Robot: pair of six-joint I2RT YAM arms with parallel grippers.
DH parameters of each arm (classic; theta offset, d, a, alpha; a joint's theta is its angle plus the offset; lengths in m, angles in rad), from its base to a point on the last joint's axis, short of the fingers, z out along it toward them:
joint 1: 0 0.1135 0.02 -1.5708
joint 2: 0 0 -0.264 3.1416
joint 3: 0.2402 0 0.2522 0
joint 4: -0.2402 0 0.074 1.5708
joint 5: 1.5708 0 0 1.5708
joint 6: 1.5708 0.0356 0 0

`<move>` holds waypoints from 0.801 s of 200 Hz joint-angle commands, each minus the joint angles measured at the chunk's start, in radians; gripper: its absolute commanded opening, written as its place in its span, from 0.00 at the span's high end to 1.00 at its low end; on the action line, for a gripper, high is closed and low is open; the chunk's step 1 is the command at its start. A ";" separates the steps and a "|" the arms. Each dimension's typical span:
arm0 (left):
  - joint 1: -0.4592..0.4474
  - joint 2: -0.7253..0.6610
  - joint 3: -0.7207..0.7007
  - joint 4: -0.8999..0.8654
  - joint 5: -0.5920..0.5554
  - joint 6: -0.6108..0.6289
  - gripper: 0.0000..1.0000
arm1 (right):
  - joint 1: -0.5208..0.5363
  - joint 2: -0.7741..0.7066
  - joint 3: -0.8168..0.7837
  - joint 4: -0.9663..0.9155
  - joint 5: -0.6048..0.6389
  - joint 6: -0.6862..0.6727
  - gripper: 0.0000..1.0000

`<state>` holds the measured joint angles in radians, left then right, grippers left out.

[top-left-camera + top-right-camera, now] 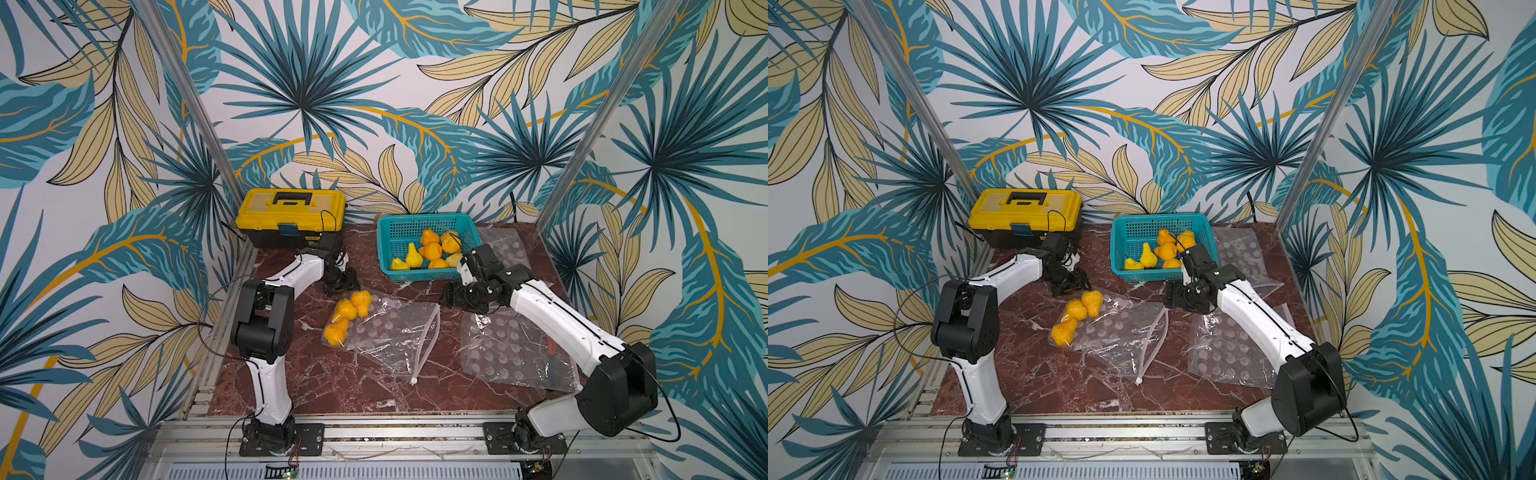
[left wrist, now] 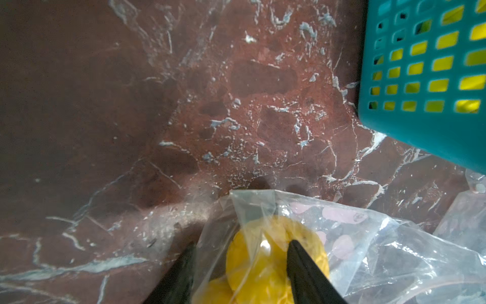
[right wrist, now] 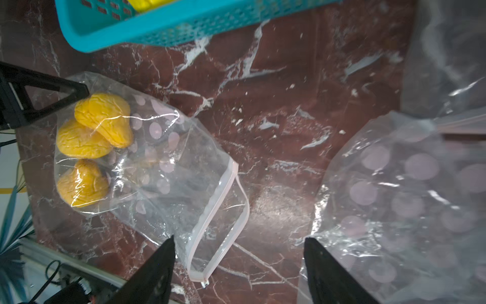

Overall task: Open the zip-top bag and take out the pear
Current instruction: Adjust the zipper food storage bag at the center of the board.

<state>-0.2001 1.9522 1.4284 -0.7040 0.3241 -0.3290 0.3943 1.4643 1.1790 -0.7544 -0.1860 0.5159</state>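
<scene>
Both top views: the zip-top bag (image 1: 395, 332) lies in the middle of the marble table (image 1: 332, 386), three pears (image 1: 347, 309) bunched at its far-left end, right at the left gripper (image 1: 344, 286). The right gripper (image 1: 449, 297) hovers by the teal basket (image 1: 424, 219). There's a yellow toolbox (image 1: 291, 208) in the far-left corner, leafy wallpaper (image 1: 307, 83) all round.

Left wrist: fingers (image 2: 307, 271) straddle a pear (image 2: 263, 252) through plastic. Not pinching yet.

Right wrist: jaws spread wide, empty, beside the bag's gaping mouth.

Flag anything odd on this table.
The bag lies with its mouth gaping, yet its three pears sit bunched at the sealed end, away from the mouth, and look wrinkled. Crumpled spare bags lie beside it.
</scene>
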 commanded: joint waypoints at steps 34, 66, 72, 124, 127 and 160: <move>0.010 -0.016 -0.026 -0.014 0.008 0.013 0.72 | 0.035 0.080 -0.157 0.424 -0.181 0.252 0.33; 0.010 -0.050 -0.029 -0.015 0.018 0.010 0.93 | 0.035 0.140 -0.172 0.527 -0.185 0.262 0.58; 0.009 -0.064 -0.029 -0.015 0.022 0.008 0.96 | 0.035 0.150 -0.172 0.527 -0.190 0.261 0.65; 0.008 -0.265 -0.057 -0.015 0.090 -0.041 1.00 | 0.035 0.149 -0.225 0.599 -0.181 0.253 0.95; 0.010 -0.277 -0.059 -0.015 0.095 -0.044 1.00 | 0.035 0.149 -0.226 0.601 -0.181 0.252 0.95; 0.011 -0.388 -0.100 -0.031 0.072 -0.049 1.00 | 0.035 0.149 -0.234 0.609 -0.166 0.252 0.97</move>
<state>-0.1974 1.6279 1.3670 -0.7219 0.3931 -0.3676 0.4271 1.6085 0.9646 -0.1749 -0.3603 0.7712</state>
